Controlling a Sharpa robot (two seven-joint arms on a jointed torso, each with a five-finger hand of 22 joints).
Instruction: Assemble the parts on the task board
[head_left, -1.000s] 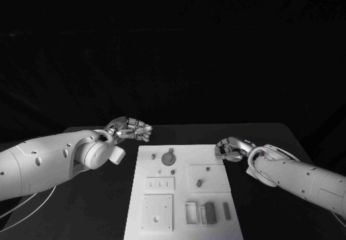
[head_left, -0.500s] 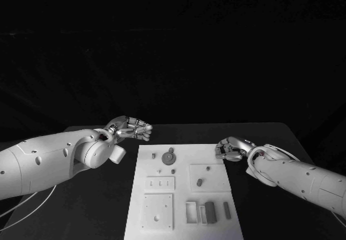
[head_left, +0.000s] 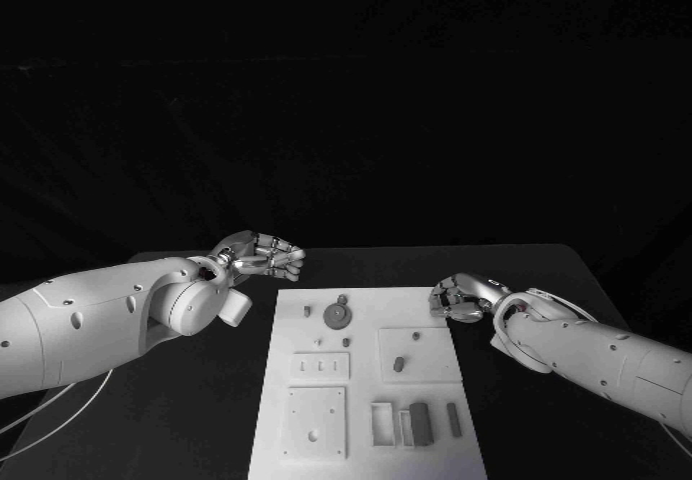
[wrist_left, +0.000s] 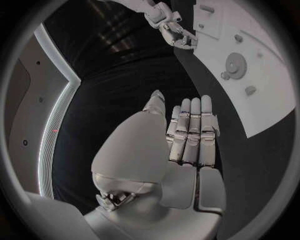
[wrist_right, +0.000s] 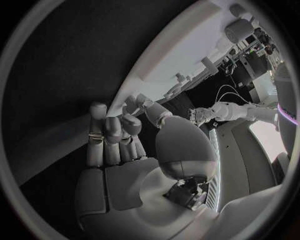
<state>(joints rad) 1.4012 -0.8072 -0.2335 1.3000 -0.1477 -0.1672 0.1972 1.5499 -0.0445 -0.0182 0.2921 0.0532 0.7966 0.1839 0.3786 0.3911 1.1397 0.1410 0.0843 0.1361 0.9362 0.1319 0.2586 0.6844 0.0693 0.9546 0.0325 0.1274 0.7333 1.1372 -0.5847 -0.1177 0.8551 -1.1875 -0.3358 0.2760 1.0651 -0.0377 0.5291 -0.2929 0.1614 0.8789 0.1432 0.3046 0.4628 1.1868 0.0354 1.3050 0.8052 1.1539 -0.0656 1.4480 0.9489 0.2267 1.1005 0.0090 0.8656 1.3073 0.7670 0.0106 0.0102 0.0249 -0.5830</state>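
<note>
On the black table (head_left: 577, 270), centred between both arms: task board (head_left: 368, 440), white, long axis running away from the robot. Small grey parts (head_left: 420, 424) lying on it or seated in it: a round gear-like piece (head_left: 338, 316) near the far end, pegs (head_left: 307, 311) beside it, bar-shaped pieces clustered at the near right.

Left hand (head_left: 261, 256) off the board's far left corner, above bare table, fingers (wrist_left: 192, 130) extended and pressed side by side, holding nothing visible. Right hand (head_left: 464, 298) at the board's far right edge, fingers (wrist_right: 105, 131) partly curled over the rim; nothing visible in the grasp, but contact with the board cannot be confirmed.

Assessment: no part in hand, so step judged to be approach and selection of a first part. Recommended practice: choose a loose part rather than a seated one, descend from directly above, pinch across the narrow faces, lift clear before travelling, align upright over the matching recess prior to pressing down. Advisable to steady the board with the free hand if it shifts.

Limitations: part shapes too small to identify with confidence; seated versus loose status unclear for most pieces. Near end of the board cut off at the picture edge. Underside of the right fingers hidden by the hand itself.
</note>
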